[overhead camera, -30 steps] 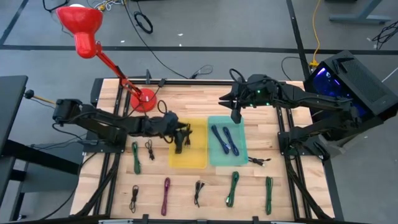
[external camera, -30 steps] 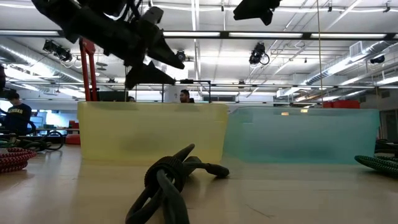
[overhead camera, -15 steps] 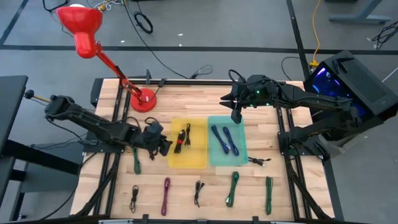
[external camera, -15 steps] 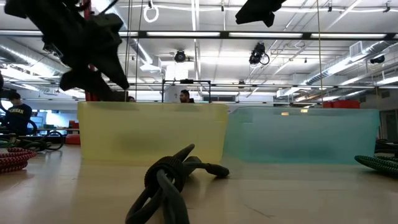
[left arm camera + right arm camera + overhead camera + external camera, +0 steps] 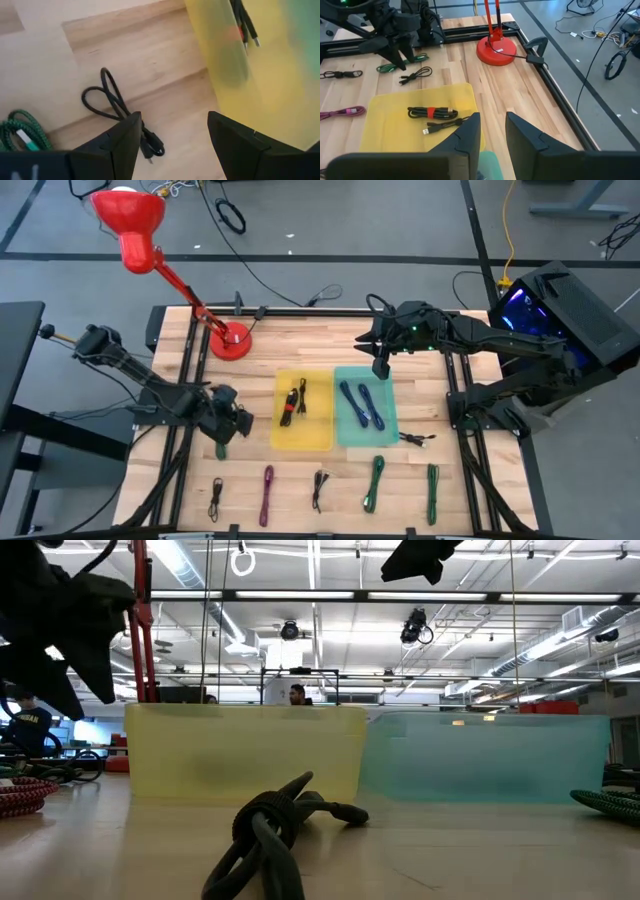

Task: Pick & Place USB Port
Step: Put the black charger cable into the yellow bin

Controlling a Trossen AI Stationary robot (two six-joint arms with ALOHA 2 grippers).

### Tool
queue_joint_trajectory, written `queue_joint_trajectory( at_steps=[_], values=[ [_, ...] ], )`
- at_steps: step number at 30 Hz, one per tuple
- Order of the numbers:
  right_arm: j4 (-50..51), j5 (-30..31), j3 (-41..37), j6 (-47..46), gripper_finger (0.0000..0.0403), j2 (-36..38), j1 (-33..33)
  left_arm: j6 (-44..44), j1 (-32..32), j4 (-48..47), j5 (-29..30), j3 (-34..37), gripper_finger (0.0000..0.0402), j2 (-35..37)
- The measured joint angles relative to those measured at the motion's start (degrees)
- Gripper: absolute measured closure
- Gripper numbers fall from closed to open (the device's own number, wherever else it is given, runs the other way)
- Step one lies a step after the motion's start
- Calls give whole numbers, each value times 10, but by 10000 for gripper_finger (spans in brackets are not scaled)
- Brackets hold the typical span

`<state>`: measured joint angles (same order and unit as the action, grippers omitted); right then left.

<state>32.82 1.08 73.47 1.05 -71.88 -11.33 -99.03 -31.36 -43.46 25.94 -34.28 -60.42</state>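
Left hand (image 5: 232, 423) is hovering open and empty over the worktop (image 5: 300, 485), just above the black USB cable (image 5: 120, 107); yellow tray (image 5: 318, 435) beside it is holding another cable (image 5: 293, 402). Right hand (image 5: 379, 362) is waiting, part-open, above the teal tray (image 5: 388, 430).

Overhead, table-level and wrist cameras share yellow tray (image 5: 318, 432).

Left arm: stretched low across table's left side, wrist angled down. Left gripper (image 5: 232, 423): fingers spread wide, nothing between them. Right arm: raised, reaching in from right. Right gripper (image 5: 379, 366): pointing left at a slant, fingers narrowly parted, empty.
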Motion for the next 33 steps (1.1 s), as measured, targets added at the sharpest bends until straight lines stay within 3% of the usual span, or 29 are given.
queue_joint_trajectory(
  at_steps=[4, 14, 26, 30, 33],
  values=[
    [-1, 0, 0, 1, 309, 0, 0, -38, 3, -2, -1, 0, 168, -16],
    [0, 0, 0, 5, 309, 0, 0, -71, 24, -9, -76, 0, 168, -119],
    [0, 0, 0, 9, 309, 0, 0, -49, 49, 46, -79, -1, 170, -213],
    [0, 0, 0, 10, 309, 0, 0, -35, 58, 40, -94, -3, 203, -226],
    [4, 0, 0, 10, 309, 0, 0, -34, 61, 36, -94, -2, 262, -227]
  ],
)
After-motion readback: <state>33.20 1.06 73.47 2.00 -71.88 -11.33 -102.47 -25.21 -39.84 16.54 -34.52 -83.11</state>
